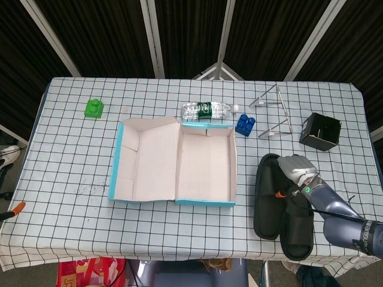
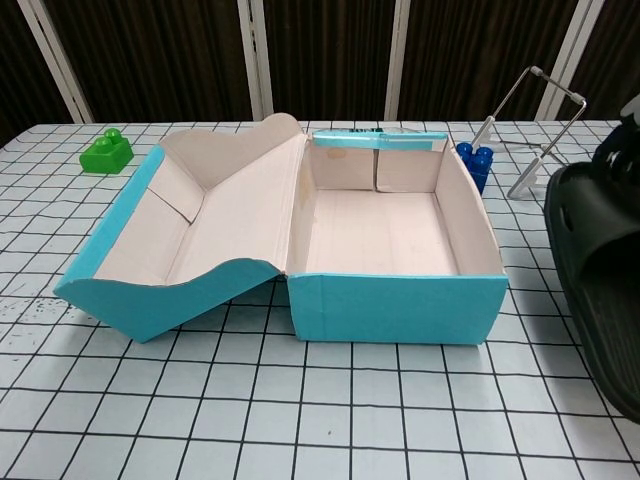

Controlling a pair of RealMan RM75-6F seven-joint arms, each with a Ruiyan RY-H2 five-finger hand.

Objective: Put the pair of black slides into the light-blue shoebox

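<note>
Black slides (image 1: 269,197) under right-hand fingers (image 1: 294,165)

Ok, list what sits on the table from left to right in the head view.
Green block → light-blue shoebox → water bottle → blue block → black slides, one held by the right hand → black box. The wire stand is left out, since it overlaps the slides' span.

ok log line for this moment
right hand grips black slide | other slide on table | light-blue shoebox open, empty
</note>
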